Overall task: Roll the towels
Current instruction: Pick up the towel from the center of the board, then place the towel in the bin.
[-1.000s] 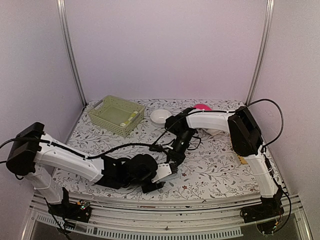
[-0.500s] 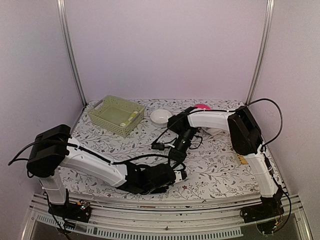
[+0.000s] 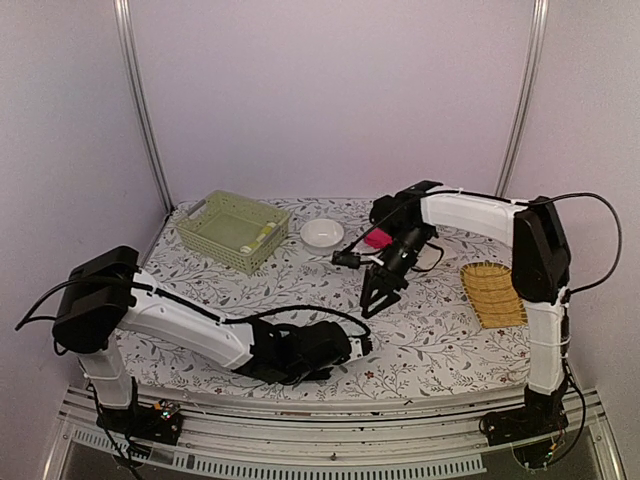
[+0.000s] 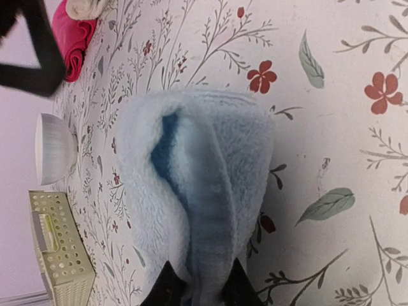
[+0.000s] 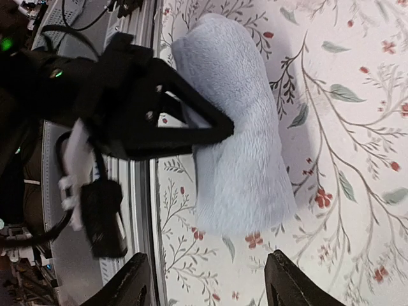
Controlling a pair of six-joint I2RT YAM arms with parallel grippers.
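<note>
A pale blue towel (image 4: 197,191) lies rolled on the flowered table near its front edge, also seen as the pale blue roll (image 5: 236,127). My left gripper (image 4: 203,290) is shut on a fold at the roll's near end; in the top view the left gripper (image 3: 345,348) covers the roll. My right gripper (image 5: 210,284) hangs open above the table, apart from the roll, seen from above as the right gripper (image 3: 373,298). A pink towel (image 3: 377,238) lies at the back, with a cream towel (image 4: 86,6) against it. A small yellow-green towel (image 3: 264,234) sits in the basket.
A pale green basket (image 3: 215,215) stands at the back left, with a white bowl (image 3: 322,233) beside it. A yellow woven tray (image 3: 492,293) lies at the right. The table's front rail (image 5: 143,191) runs just beyond the blue roll.
My right gripper has opened, lifted off the blue roll and drawn back towards the far right, uncovering the yellow tray. My left gripper has closed on the roll's end.
</note>
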